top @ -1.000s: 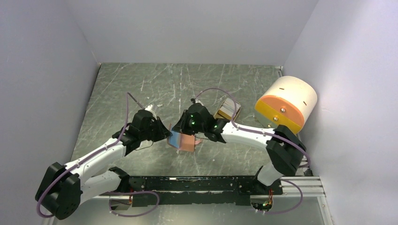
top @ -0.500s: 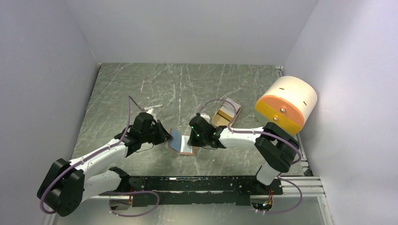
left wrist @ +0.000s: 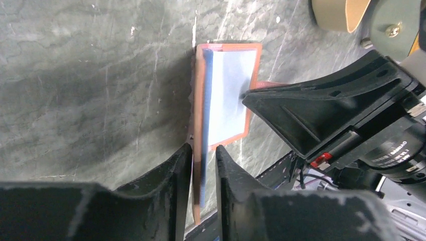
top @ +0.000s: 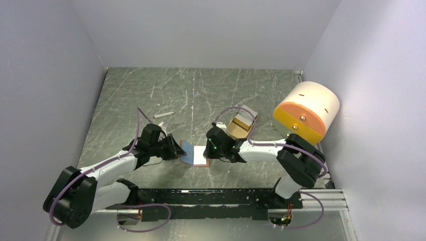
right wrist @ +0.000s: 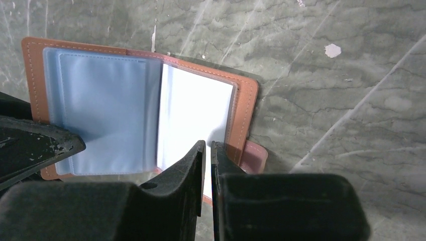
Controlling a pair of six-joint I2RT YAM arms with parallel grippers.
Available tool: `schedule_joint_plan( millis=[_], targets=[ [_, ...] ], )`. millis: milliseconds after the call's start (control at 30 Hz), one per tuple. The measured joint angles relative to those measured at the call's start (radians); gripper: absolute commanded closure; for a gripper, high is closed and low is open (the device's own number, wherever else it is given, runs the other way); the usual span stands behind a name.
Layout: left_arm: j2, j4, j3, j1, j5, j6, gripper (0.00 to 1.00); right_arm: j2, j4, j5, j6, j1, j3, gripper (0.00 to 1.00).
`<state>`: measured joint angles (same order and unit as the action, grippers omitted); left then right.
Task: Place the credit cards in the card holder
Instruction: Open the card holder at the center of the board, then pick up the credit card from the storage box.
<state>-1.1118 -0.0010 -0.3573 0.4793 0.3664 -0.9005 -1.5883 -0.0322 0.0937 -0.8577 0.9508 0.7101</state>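
Covering the scene is a scratched grey worktop (top: 201,90). A big cream-and-orange cylinder (top: 306,110) lies on its side at the right wall. Both arms reach toward the middle.

Left gripper (left wrist: 203,186): closing on the left edge of the card holder (top: 193,154), brown cover and blue leaf between its fingers. Right gripper (right wrist: 207,168): jaws almost together, tips at the white leaf's edge; cannot tell if anything is pinched.

A tan tray (top: 241,126) sits just behind the right gripper, with pale flat contents too small to tell.

The card holder lies open on the worktop between the two grippers, its left cover raised. A light blue card (right wrist: 105,110) sits in its left clear sleeve, a white card (right wrist: 193,115) on its right side. A pinkish tab (right wrist: 253,155) sticks out at the holder's right edge.

A small white stick (top: 164,115) lies apart, behind the left arm.
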Motion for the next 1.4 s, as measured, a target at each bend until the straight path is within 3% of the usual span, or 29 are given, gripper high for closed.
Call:
schedule_joint_plan(
  millis=[133,367,467,633,800,967,1133,1400],
  targets=[
    [-0.011,0.002,0.000,0.000,0.022,0.011,0.88,0.022,0.028,0.000,0.025,0.000,0.000,0.77],
    [-0.008,-0.004,-0.011,-0.001,0.037,0.038,0.91,0.129,0.048,-0.002,0.066,0.000,0.002,0.53],
    [-0.007,-0.026,-0.029,-0.001,0.035,0.055,0.91,0.190,0.046,-0.008,0.120,0.000,0.009,0.47],
    [0.003,-0.067,-0.054,-0.001,0.027,0.082,0.89,0.278,0.076,0.040,0.333,0.000,0.068,0.45],
    [0.010,-0.116,-0.084,-0.001,0.018,0.104,0.88,0.291,0.162,0.204,0.557,-0.023,0.188,0.44],
    [0.013,-0.135,-0.108,-0.001,0.018,0.121,0.87,0.232,0.249,0.304,0.727,-0.132,0.265,0.43],
    [0.023,-0.159,-0.109,-0.001,0.018,0.127,0.87,0.155,0.319,0.345,0.864,-0.229,0.269,0.35],
    [0.031,-0.170,-0.109,-0.001,0.021,0.130,0.87,0.027,0.376,0.415,1.014,-0.317,0.332,0.37]
  ],
)
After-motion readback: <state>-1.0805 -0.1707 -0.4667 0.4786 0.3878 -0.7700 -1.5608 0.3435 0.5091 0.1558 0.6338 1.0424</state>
